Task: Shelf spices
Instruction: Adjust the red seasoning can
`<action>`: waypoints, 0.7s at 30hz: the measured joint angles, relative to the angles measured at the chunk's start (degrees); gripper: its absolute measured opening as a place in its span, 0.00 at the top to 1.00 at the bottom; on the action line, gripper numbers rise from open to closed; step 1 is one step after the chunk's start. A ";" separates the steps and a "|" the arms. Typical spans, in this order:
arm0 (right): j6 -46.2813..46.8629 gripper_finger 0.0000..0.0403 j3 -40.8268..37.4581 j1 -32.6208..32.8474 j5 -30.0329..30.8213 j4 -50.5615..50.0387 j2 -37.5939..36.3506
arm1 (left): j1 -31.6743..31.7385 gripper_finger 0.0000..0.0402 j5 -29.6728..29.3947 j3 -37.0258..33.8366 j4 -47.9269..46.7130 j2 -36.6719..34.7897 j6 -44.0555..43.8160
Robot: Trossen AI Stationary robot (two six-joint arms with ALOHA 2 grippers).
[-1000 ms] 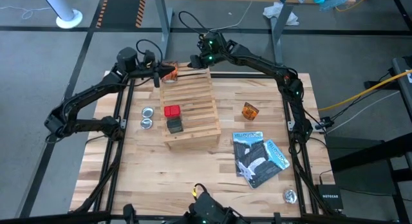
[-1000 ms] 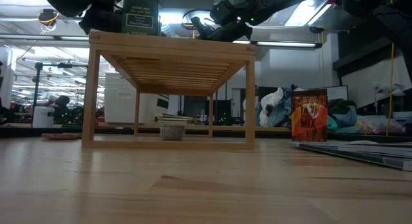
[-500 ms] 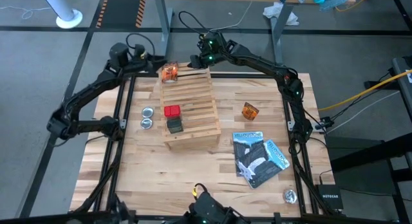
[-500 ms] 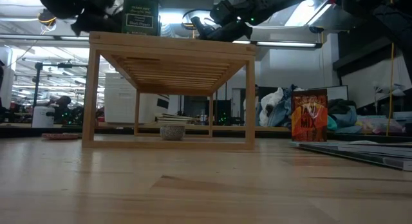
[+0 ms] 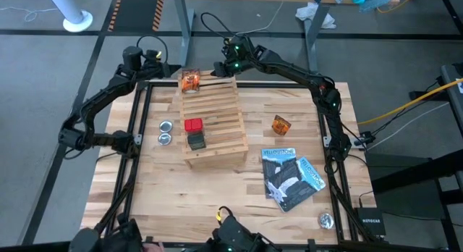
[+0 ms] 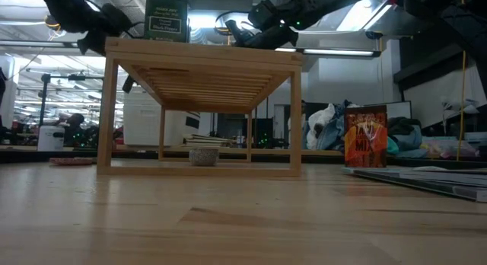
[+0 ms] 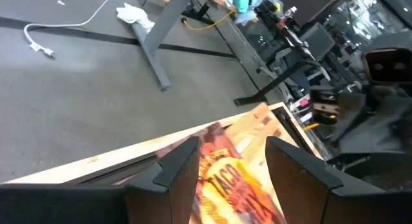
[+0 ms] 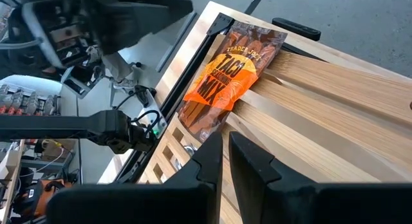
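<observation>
Your left gripper [image 7: 225,166] hovers open just behind the taco packet [image 5: 190,80] lying on the shelf [image 5: 211,123] at its far left corner. Back it straight away, clear of the foil. The right gripper [image 8: 222,147], jaws shut and empty, waits over the shelf's far edge.

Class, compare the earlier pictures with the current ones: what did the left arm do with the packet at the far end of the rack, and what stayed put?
The left gripper let go of the orange packet, leaving it on the shelf, and drew back off its far-left corner, fingers open. The right gripper, red box, dark grey box and the other packet did not move.
</observation>
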 joint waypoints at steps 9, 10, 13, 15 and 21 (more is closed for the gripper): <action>0.00 0.92 0.00 0.00 0.00 0.01 0.00 | 0.54 0.58 -1.40 0.00 -0.67 0.66 -0.04; 0.00 0.92 0.00 0.00 0.00 0.01 0.00 | 0.54 0.58 -1.40 0.00 -1.01 0.66 -0.02; 0.00 0.92 0.00 0.00 0.00 0.01 0.00 | 0.52 0.58 -1.38 0.00 -3.59 0.66 -0.02; -0.01 0.92 0.00 0.00 0.00 0.01 0.00 | 0.50 0.58 -1.38 0.00 -4.77 0.66 0.09; 0.00 0.92 0.00 0.00 0.00 0.01 0.00 | 0.12 0.58 -1.33 0.00 -6.33 0.66 0.19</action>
